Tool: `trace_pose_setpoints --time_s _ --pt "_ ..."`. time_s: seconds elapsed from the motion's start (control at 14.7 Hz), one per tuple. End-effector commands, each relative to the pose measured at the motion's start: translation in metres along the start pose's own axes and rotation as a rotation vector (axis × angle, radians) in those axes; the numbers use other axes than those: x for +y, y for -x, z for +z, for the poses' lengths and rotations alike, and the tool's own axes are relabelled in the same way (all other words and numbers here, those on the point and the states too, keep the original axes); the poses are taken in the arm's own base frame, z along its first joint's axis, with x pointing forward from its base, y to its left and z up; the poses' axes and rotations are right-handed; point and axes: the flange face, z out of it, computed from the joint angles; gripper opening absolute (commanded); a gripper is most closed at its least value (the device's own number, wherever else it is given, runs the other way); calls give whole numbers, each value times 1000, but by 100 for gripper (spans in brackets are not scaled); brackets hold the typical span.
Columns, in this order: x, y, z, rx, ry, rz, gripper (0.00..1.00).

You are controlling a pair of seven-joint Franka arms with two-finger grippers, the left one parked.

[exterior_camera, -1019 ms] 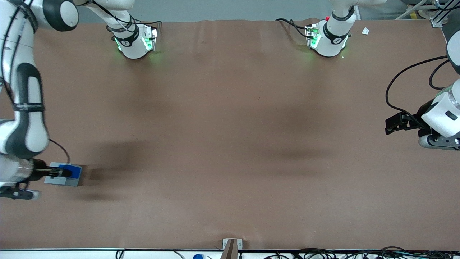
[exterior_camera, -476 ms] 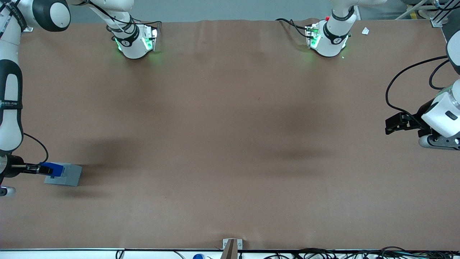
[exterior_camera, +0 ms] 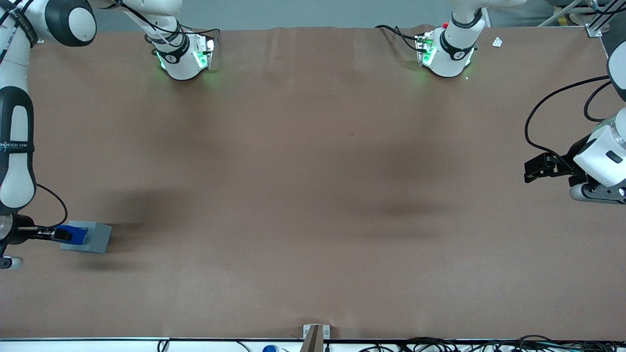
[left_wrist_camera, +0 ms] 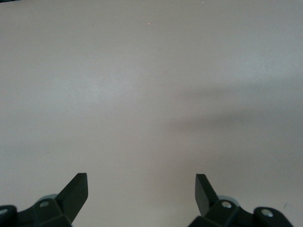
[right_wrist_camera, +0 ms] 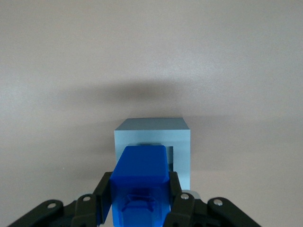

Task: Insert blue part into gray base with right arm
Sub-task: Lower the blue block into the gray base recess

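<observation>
Brown tabletop [exterior_camera: 313,195] fills the frame; at lower left the pincer [exterior_camera: 62,234] grips the blue part [exterior_camera: 76,234] over the base [exterior_camera: 95,238].

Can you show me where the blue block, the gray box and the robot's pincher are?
blue part [right_wrist_camera: 140,166]: right wrist view, on its top face.
gray base [exterior_camera: 97,237]: front view, on its bare top surface.
gripper [right_wrist_camera: 140,196]: right wrist view, midway between the fingertips clamping the blue part.
</observation>
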Motion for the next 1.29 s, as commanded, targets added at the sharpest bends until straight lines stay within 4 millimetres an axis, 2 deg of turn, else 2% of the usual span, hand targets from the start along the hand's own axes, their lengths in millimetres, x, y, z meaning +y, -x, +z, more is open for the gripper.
trace_pose_setpoints --time_s 0.0,0.2,0.41,0.61,1.02,1.09,1.16,1.22 --pt "4 1 8 -5 1 -11 0" --pt "-1 2 13 -17 0 -10 0" --pt "6 3 16 -20 0 -12 0" --pt "17 6 28 -33 -2 -18 0" --pt "18 2 33 -7 5 -21 2" --pt "18 2 35 -8 4 -24 20" --pt "17 1 33 -5 5 -27 70" --pt "18 2 29 -1 1 -23 98"
